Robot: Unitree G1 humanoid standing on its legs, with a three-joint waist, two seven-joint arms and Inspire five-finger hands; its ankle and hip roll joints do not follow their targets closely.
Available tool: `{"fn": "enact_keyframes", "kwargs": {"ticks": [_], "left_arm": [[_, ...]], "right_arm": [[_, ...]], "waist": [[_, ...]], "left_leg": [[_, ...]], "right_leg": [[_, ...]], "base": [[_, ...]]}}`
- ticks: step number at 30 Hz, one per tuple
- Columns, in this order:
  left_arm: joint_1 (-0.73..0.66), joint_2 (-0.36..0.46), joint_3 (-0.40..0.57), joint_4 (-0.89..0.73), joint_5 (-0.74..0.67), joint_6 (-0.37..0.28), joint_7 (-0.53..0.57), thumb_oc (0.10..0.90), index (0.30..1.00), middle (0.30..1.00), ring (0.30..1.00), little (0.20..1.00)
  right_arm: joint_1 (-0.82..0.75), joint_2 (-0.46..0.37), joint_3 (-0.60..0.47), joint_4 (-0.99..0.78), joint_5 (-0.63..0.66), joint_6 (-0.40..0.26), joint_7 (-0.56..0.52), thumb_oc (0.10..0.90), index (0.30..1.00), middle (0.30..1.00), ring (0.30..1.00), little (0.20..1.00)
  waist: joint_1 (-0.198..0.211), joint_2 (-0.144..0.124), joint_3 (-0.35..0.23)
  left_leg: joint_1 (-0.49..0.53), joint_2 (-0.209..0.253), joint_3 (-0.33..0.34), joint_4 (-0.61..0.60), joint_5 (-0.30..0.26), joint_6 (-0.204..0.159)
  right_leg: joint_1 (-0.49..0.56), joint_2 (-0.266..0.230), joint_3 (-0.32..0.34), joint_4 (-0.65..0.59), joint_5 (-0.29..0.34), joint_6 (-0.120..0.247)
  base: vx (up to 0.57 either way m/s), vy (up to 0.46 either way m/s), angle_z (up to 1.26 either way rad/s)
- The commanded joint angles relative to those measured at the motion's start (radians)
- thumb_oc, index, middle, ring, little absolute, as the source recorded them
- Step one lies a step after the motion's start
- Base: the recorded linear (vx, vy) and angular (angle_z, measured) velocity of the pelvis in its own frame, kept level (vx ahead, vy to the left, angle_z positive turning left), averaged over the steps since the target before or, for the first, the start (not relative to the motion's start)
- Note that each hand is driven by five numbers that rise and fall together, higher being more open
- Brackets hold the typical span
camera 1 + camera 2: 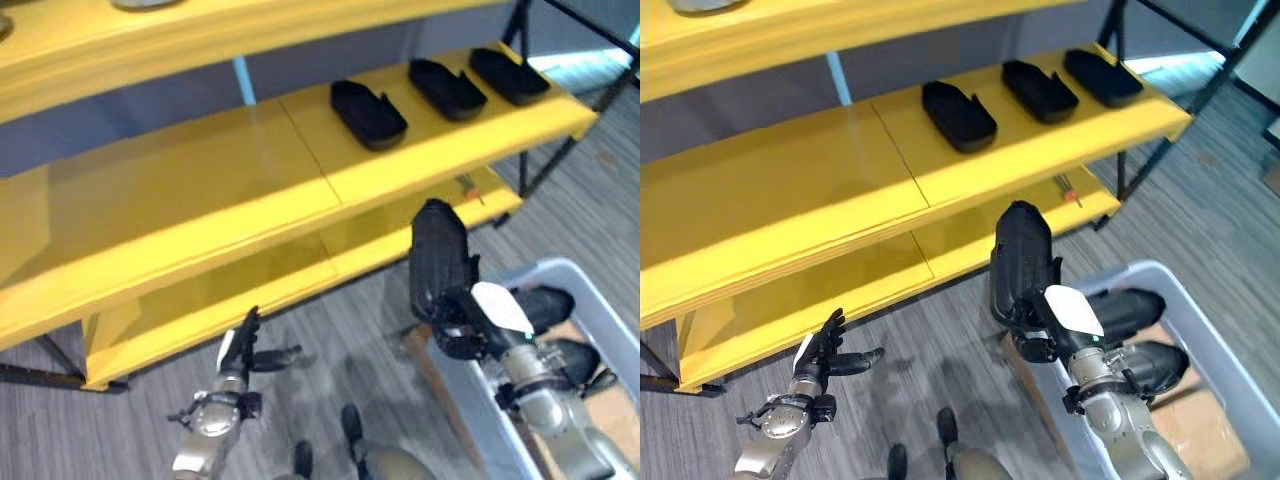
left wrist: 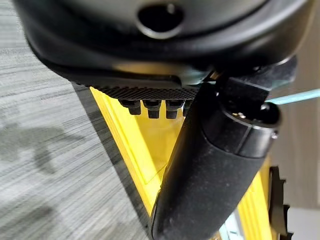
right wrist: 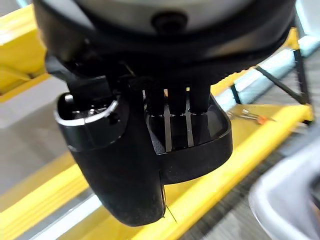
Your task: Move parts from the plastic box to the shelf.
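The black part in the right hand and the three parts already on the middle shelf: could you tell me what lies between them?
Only bare yellow shelf board lies between the held part and the nearest shelved part, as the right eye view shows.

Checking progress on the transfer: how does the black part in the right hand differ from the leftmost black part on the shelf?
The held part stands upright, clear of the shelf; the leftmost shelved part lies flat on it. The right hand grips the held part; nothing touches the shelved one. Both are black, elongated tray-like shells.

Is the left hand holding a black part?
No, the left hand hangs open over the floor; the right hand grips the black part.
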Motion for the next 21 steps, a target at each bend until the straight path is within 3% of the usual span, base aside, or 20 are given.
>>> {"fn": "enact_keyframes", "kwargs": {"ticks": [1, 9, 11, 12, 14, 15, 16, 17, 21], "left_arm": [[-0.052, 0.013, -0.001, -0.035, 0.000, -0.080, 0.012, 0.900, 1.000, 1.000, 1.000, 1.000], [0.000, -0.002, 0.020, -0.041, -0.015, -0.077, 0.012, 0.900, 1.000, 1.000, 1.000, 1.000], [0.008, -0.009, 0.027, -0.043, -0.019, -0.080, 0.013, 0.900, 1.000, 1.000, 1.000, 1.000], [0.014, -0.013, 0.031, -0.043, -0.027, -0.084, 0.012, 0.900, 1.000, 1.000, 1.000, 1.000], [0.017, -0.015, 0.032, -0.042, -0.030, -0.082, 0.013, 0.900, 1.000, 1.000, 1.000, 1.000], [0.017, -0.019, 0.029, -0.043, -0.031, -0.080, 0.010, 0.900, 1.000, 1.000, 1.000, 1.000], [0.017, -0.019, 0.028, -0.043, -0.031, -0.080, 0.010, 0.900, 1.000, 1.000, 1.000, 1.000], [0.010, -0.015, 0.021, -0.041, -0.020, -0.079, 0.008, 0.900, 1.000, 1.000, 1.000, 1.000], [0.000, -0.003, 0.015, -0.041, -0.006, -0.078, 0.012, 0.900, 1.000, 1.000, 1.000, 1.000]], "right_arm": [[-0.074, -0.031, -0.119, -0.113, 0.033, -0.076, -0.120, 0.400, 0.300, 0.300, 0.300, 0.300], [-0.057, -0.035, -0.140, -0.121, 0.036, -0.083, -0.130, 0.400, 0.300, 0.300, 0.300, 0.300], [-0.065, -0.042, -0.137, -0.121, 0.037, -0.086, -0.131, 0.400, 0.300, 0.300, 0.300, 0.300], [-0.078, -0.047, -0.131, -0.112, 0.039, -0.085, -0.134, 0.400, 0.300, 0.300, 0.300, 0.300], [-0.083, -0.048, -0.131, -0.108, 0.033, -0.084, -0.139, 0.400, 0.300, 0.300, 0.300, 0.300], [-0.077, -0.048, -0.147, -0.099, 0.023, -0.072, -0.152, 0.400, 0.300, 0.300, 0.300, 0.300], [-0.076, -0.048, -0.147, -0.098, 0.022, -0.072, -0.153, 0.400, 0.300, 0.300, 0.300, 0.300], [-0.066, -0.040, -0.166, -0.090, 0.019, -0.064, -0.166, 0.400, 0.300, 0.300, 0.300, 0.300], [-0.064, -0.026, -0.163, -0.073, 0.023, -0.060, -0.182, 0.400, 0.300, 0.300, 0.300, 0.300]], "waist": [[-0.015, -0.002, -0.089], [0.003, 0.008, -0.090], [0.010, 0.005, -0.067], [0.024, -0.002, -0.034], [0.025, -0.004, -0.024], [0.024, -0.005, -0.019], [0.023, -0.006, -0.022], [0.023, 0.002, -0.020], [0.025, 0.012, -0.028]], "left_leg": [[0.012, -0.031, -0.001, -0.047, 0.045, 0.006], [-0.005, -0.018, -0.010, -0.044, 0.078, -0.010], [-0.036, -0.028, -0.001, 0.045, 0.079, -0.013], [-0.092, -0.066, 0.004, 0.169, 0.077, -0.021], [-0.124, -0.077, 0.025, 0.202, 0.074, -0.019], [-0.172, -0.058, 0.079, 0.145, 0.081, 0.002], [-0.173, -0.060, 0.077, 0.141, 0.084, 0.003], [-0.244, -0.050, 0.117, 0.075, 0.154, 0.001], [-0.313, -0.063, 0.136, -0.033, 0.233, -0.016]], "right_leg": [[-0.020, -0.043, 0.073, 0.110, -0.086, 0.112], [0.033, -0.049, 0.048, 0.035, -0.079, 0.096], [0.041, -0.057, 0.038, 0.041, -0.085, 0.087], [0.046, -0.069, 0.033, 0.049, -0.083, 0.080], [0.049, -0.075, 0.023, 0.049, -0.083, 0.079], [0.057, -0.095, 0.003, 0.035, -0.086, 0.081], [0.055, -0.097, 0.001, 0.033, -0.086, 0.082], [0.069, -0.105, -0.021, 0.006, -0.077, 0.086], [0.080, -0.092, -0.022, -0.014, -0.085, 0.087]], "base": [[0.07, -0.138, 0.41], [0.05, -0.103, 0.17], [-0.03, -0.064, 0.19], [-0.07, -0.037, 0.26], [-0.06, -0.015, 0.23], [-0.03, -0.006, 0.09], [0.01, 0.006, 0.24], [0.02, 0.006, 0.59], [0.11, 0.058, 0.79]]}}
